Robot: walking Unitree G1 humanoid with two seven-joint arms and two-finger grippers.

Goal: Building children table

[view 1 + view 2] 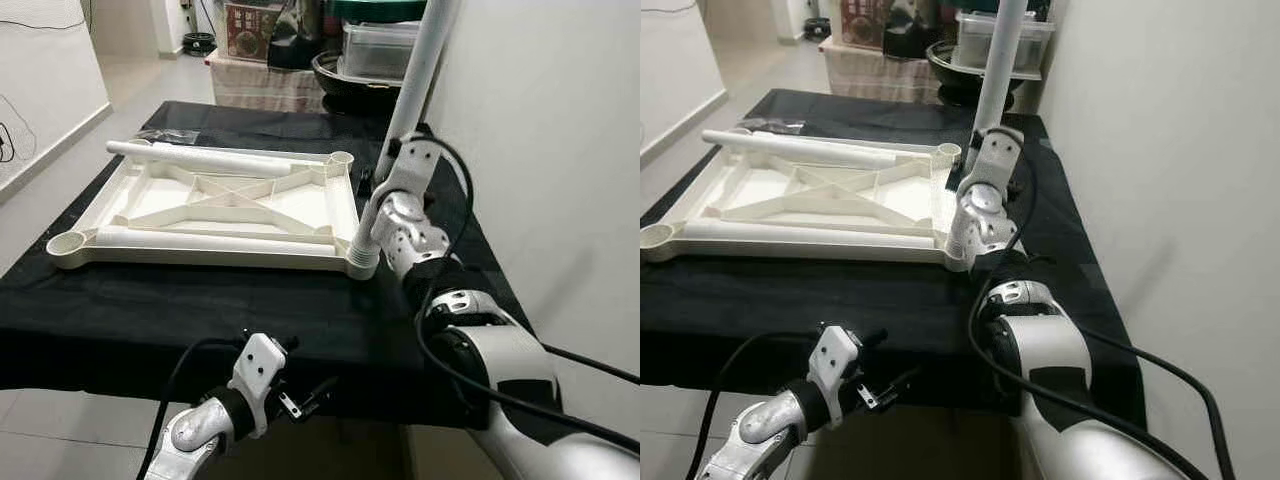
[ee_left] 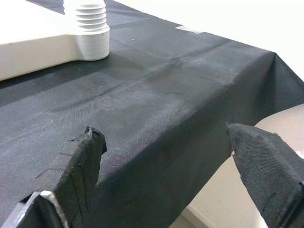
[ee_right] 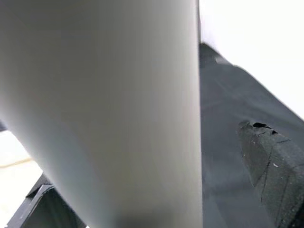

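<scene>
The white plastic table top point(image 1: 215, 205) lies upside down on the black-clothed table point(image 1: 200, 310). A white leg point(image 1: 418, 75) stands slightly tilted in its near right corner socket point(image 1: 364, 262), threaded end point(image 2: 91, 19) down. Two more legs lie on the top, one along the far edge point(image 1: 210, 157) and one along the near edge point(image 1: 210, 240). My right gripper point(image 1: 378, 185) is at the standing leg point(image 3: 104, 109), which sits between its fingers; one finger point(image 3: 273, 175) stands apart from it. My left gripper point(image 2: 166, 152) hangs open and empty at the table's front edge.
A white wall point(image 1: 560, 150) runs close along the table's right side. Behind the table stand boxes, a dark bowl point(image 1: 350, 75) and a clear storage bin point(image 1: 378, 48). Tiled floor point(image 1: 60, 190) lies to the left and below the front edge.
</scene>
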